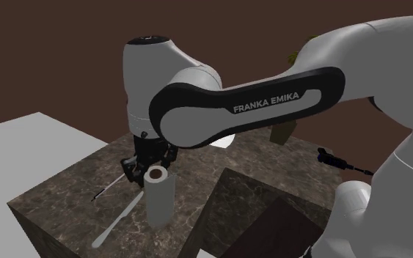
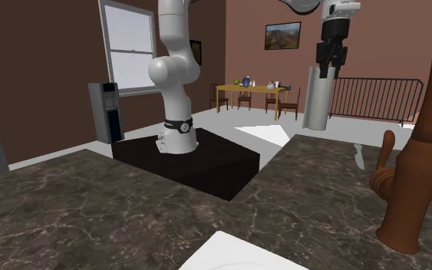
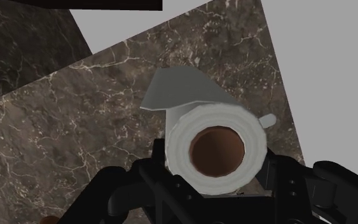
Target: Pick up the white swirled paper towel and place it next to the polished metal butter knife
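Cutlery lies at the shoulder view's left on the dark veined counter point(image 1: 58, 201): a thin dark utensil point(image 1: 108, 188), then a pale butter knife point(image 1: 122, 215) lying slantwise. Just beside the knife, toward the right, the black gripper point(image 1: 152, 163) points down with its fingers point(image 3: 147, 184) closed around the top of an upright white paper towel roll point(image 1: 159, 198), whose brown core faces the wrist camera. Seen from the second exterior view, the roll's lower end hangs a little above the counter. Farther right, the dark brown stand point(image 1: 267, 216) carries the white arm point(image 1: 271, 102).
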Available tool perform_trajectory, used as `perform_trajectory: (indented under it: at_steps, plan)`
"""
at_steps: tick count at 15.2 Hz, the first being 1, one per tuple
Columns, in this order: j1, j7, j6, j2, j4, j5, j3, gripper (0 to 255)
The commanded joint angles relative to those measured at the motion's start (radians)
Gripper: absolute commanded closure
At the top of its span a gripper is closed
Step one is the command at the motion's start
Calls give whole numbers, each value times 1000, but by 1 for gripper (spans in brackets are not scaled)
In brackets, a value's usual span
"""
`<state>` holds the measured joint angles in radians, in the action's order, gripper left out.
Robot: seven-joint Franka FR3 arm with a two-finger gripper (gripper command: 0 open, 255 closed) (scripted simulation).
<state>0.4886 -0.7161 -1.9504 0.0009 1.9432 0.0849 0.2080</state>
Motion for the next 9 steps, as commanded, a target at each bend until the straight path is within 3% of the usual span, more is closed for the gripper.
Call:
perform_trajectory:
  at_steps: [1, 9]
  plan:
    - [-1, 0, -28, 4, 23, 2, -1, 255]
    - [-1, -14, -131, 36, 95, 14, -2, 255]
